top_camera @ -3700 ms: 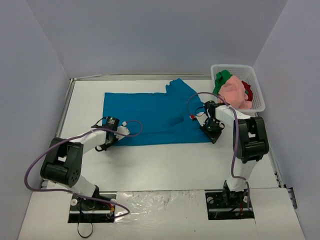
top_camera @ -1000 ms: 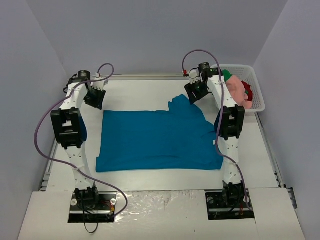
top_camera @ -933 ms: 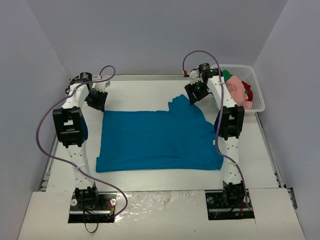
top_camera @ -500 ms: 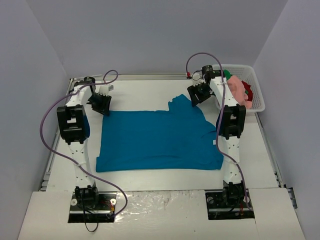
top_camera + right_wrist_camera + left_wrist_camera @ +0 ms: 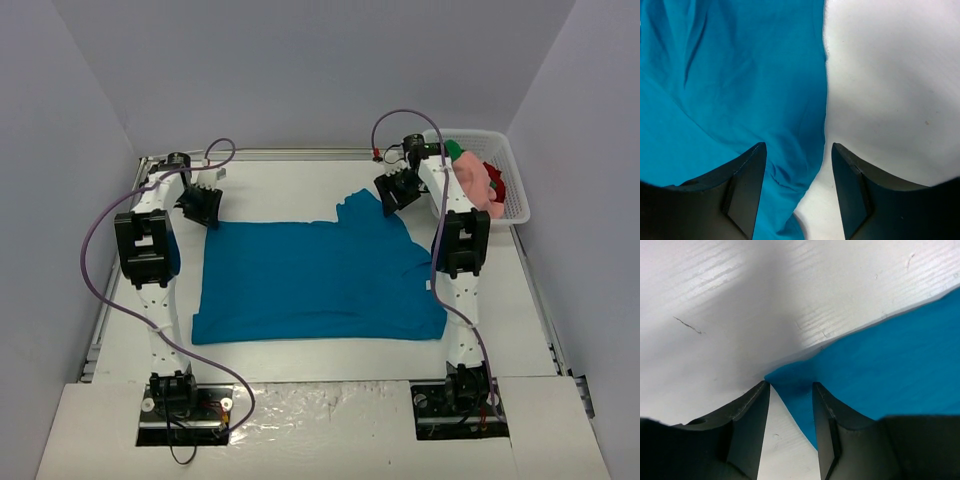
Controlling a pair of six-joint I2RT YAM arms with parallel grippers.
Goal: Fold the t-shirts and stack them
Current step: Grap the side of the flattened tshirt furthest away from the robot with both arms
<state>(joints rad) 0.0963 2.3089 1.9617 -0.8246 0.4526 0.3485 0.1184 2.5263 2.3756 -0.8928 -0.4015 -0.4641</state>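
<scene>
Wrist cameras give us what the overhead view cannot. The left gripper (image 5: 790, 387) has its fingers spread, with a corner of the teal-blue t-shirt (image 5: 315, 280) lying at their tips and bare table (image 5: 300, 190) showing in the gap. The right gripper (image 5: 798, 147) is likewise spread over the cloth's edge, clamping none of it. From above we see the whole shirt flat on the table, its long axis running left to right, a flap jutting toward the far edge at its right end. Beyond it, the white basket (image 5: 515, 180) holds the pink (image 5: 470, 185), green (image 5: 455, 150) and red (image 5: 495, 180) shirts.
</scene>
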